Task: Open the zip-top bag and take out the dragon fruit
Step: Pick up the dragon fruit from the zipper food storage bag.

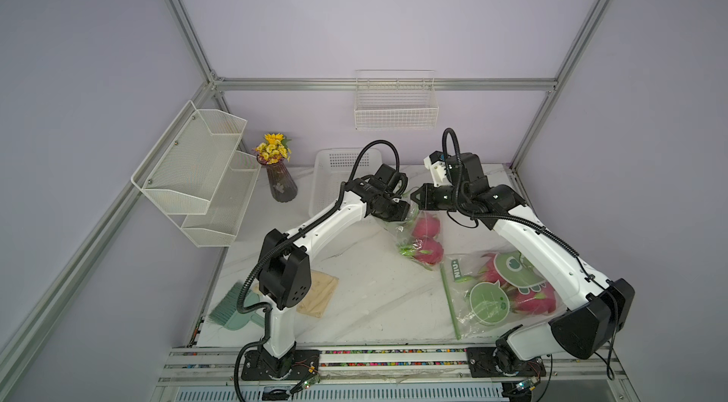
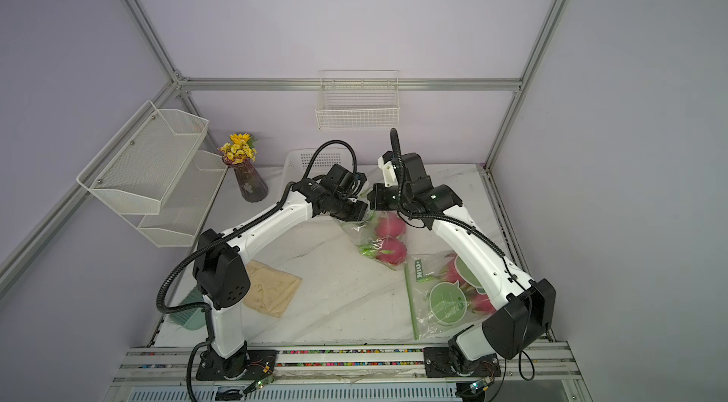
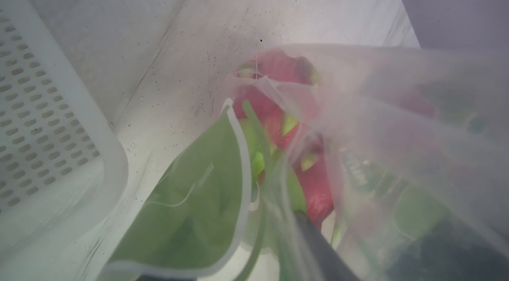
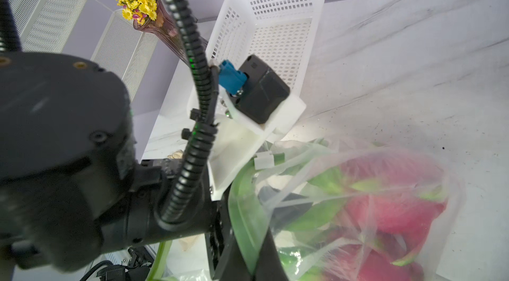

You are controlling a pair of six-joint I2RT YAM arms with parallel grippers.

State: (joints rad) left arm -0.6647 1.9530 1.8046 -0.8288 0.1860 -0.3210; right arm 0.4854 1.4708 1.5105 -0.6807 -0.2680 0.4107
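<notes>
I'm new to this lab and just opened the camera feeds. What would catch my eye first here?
Magenta dragon fruit glow inside a clear zip-top bag at the middle rear of the table, its mouth lifted between the left end effector and the right end effector. A second bag with green cartoon print holds more pink fruit at the front right. Yellow flowers stand back left.

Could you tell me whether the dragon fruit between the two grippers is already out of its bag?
No, in a top view the dragon fruit there shows through the plastic of the clear bag that encloses it.
</notes>
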